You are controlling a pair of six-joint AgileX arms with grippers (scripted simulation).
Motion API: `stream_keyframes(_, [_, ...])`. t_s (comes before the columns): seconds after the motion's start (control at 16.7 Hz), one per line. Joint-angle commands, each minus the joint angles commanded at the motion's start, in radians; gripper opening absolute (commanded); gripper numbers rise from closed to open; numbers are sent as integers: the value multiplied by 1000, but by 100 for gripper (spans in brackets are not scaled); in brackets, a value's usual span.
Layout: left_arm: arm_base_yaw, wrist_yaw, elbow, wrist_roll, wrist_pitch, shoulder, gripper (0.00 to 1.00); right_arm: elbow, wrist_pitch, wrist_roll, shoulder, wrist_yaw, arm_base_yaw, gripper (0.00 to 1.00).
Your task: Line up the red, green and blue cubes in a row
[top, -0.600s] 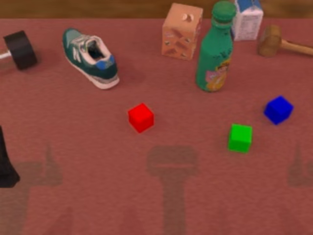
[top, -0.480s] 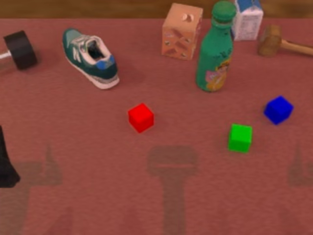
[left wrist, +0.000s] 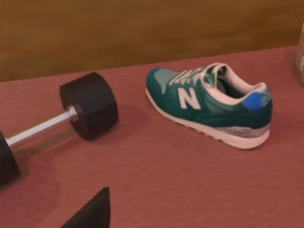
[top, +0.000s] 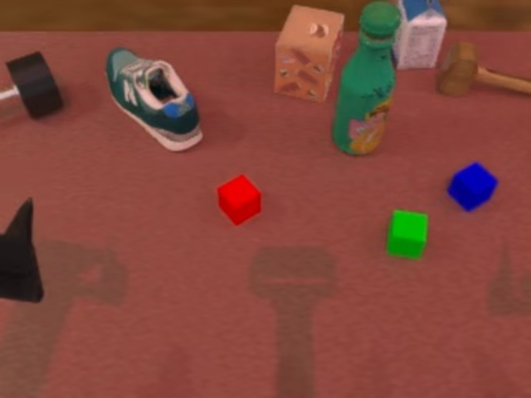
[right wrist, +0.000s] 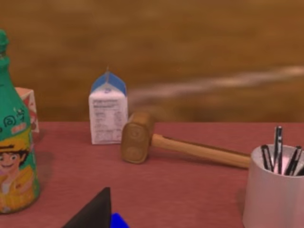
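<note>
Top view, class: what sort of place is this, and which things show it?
Probably a staged test tabletop in a rendered scene, not a lived-in room: unrelated props, a shoe, a dumbbell and a mallet, share a reddish table with three plain cubes, red, green and blue.

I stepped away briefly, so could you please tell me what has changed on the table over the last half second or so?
Only the left gripper moved: in the top view its dark tip now reaches further in from the table's left edge and its shadow has shifted. Nothing was grasped or released. The red cube, green cube and blue cube stayed put, as did everything else.
</note>
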Motion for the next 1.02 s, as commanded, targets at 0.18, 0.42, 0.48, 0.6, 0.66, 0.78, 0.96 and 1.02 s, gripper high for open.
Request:
stream_keyframes(0.18, [-76,17,224,54,-199,267,100,0,0,0,0,0,0,100])
stream_keyframes(0.42, [-179,29,545,132,-502,718,100,0,0,0,0,0,0,100])
stream_keyframes(0.48, [-203,30,628,151,-578,838,100,0,0,0,0,0,0,100])
stream_keyframes(0.6, [-249,28,798,187,-722,1078,100,0,0,0,0,0,0,100])
stream_keyframes(0.66, [-270,26,885,204,-788,1194,100,0,0,0,0,0,0,100])
stream_keyframes(0.78, [-308,21,1063,237,-903,1412,100,0,0,0,0,0,0,100])
stream_keyframes(0.96, [-355,9,1332,278,-1026,1689,100,0,0,0,0,0,0,100])
stream_keyframes(1.02, [-368,4,1418,290,-1052,1765,100,0,0,0,0,0,0,100])
